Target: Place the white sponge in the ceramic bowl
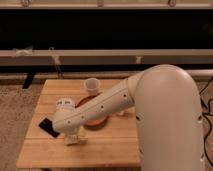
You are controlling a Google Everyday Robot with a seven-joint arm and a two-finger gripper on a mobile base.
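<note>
The robot's bulky white arm (102, 106) sweeps from the right across a light wooden slatted table (117, 146), hiding most of the wide, shallow ceramic bowl with the orange-red glossy inside (96, 122), which sits mid-table with only slivers of its rim showing on either side of the arm. To the left lies a flat black rectangular slab (47, 126), and behind the bowl stands a small white cup (91, 86). At the near-left of the bowl the gripper (71, 136) is a little above the tabletop, and the small off-white rectangular sponge (76, 142) appears as a pale block right at its tip, resting on or just above the wood and outside the bowl. You cannot tell from here whether the gripper is clamped on the sponge or merely over it. Your main risk is a weak hold: a soft block pinched near one edge could squash and slip out on the lift, landing back on the table. The swing towards the bowl is short, so a low carry could knock the near rim and shove the bowl into the cup. Watch the black slab too; it lies close to the wrist and could be nudged off the left edge. With the arm covering the bowl, you may also release blind and miss it.
</note>
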